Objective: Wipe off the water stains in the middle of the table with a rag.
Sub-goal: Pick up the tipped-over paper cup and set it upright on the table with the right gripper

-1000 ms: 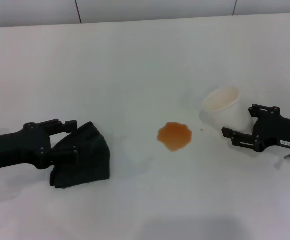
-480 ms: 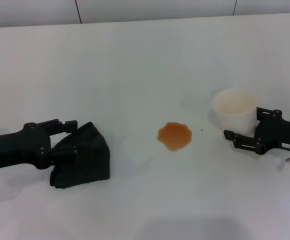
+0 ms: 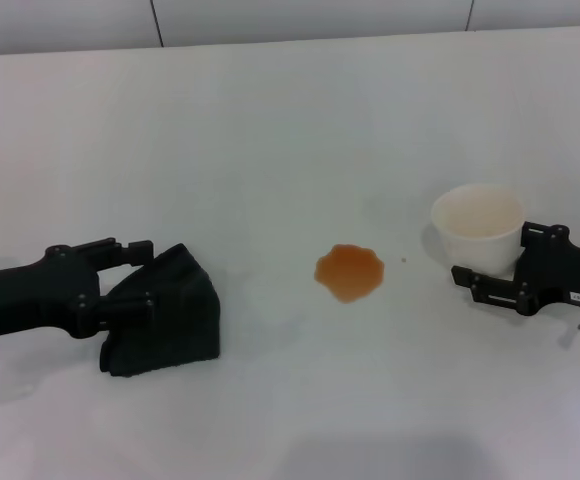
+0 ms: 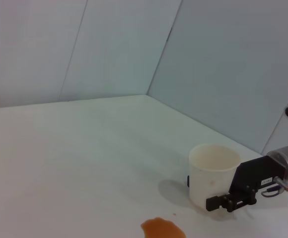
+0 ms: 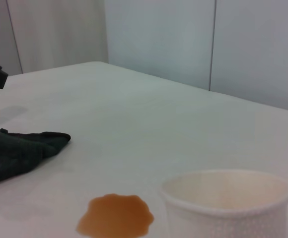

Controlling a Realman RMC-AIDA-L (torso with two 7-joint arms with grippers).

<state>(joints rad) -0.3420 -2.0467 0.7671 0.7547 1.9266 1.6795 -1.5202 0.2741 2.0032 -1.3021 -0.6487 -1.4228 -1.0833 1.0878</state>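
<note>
We see the left gripper (image 3: 142,272) well above the table (image 3: 270,130) at the left, its fingers open over the rag (image 3: 165,325); the stain (image 3: 349,271) lies mid-table, well apart; the right gripper (image 3: 500,265) clasps the cup (image 3: 477,227) at the right.

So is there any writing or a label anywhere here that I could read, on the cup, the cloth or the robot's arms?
Nothing can be read.
Right tool: a small white label on its black body, print too small to make out.
Paper cup: plain, no print visible.
Rag and left tool: no label visible.
Table: no marks except the orange-brown water stains.
</note>
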